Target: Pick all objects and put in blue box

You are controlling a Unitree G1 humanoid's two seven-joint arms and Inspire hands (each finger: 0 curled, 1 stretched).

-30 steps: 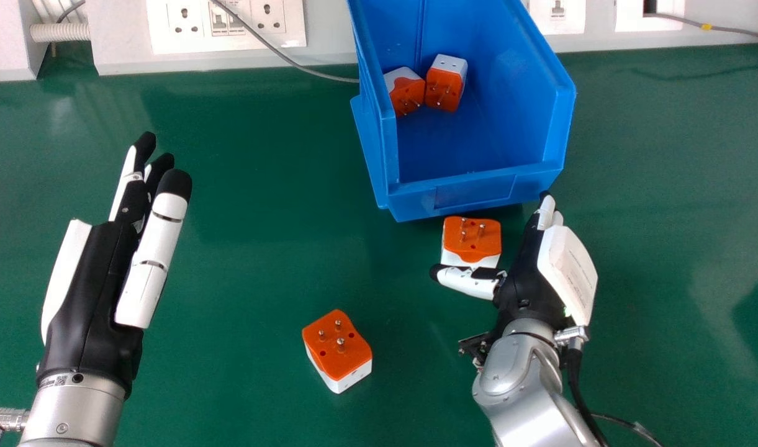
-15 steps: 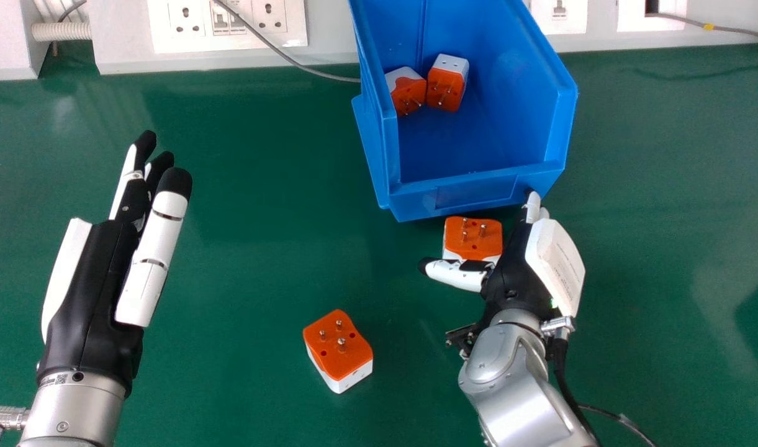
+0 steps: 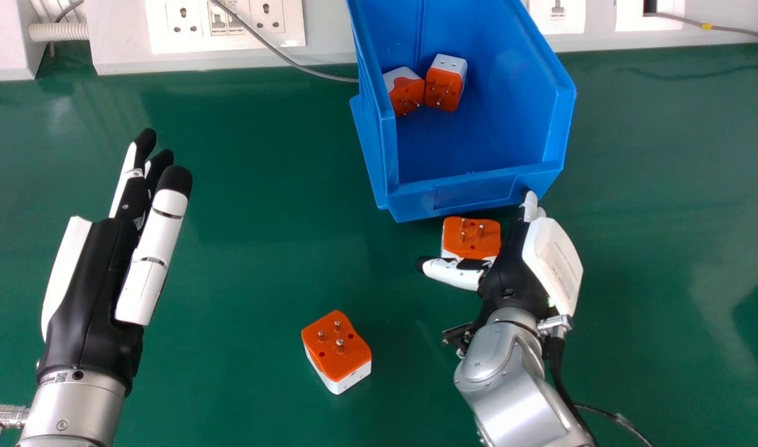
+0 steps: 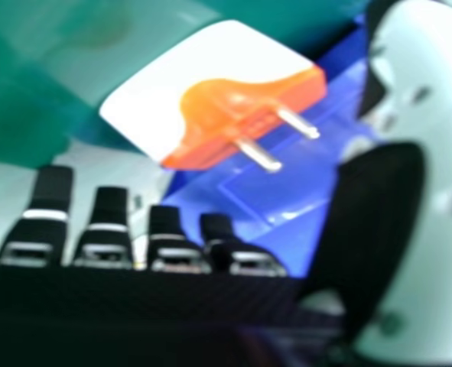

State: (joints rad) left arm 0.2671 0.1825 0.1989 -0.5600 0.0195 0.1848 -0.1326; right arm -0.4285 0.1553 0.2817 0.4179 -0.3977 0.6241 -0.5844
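Green tabletop (image 3: 230,279), orange-and-white adapters (image 3: 336,355)

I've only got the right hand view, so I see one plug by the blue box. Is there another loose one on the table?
Observer: Yes, a second plug sits on the table, nearer the robot than the one by the right hand.
Operator: Anything inside the box yet?
Observer: Two plugs, and, side by side toward its left wall.
Operator: Where's the left hand?
Observer: Over the table's left side, open and holding nothing.
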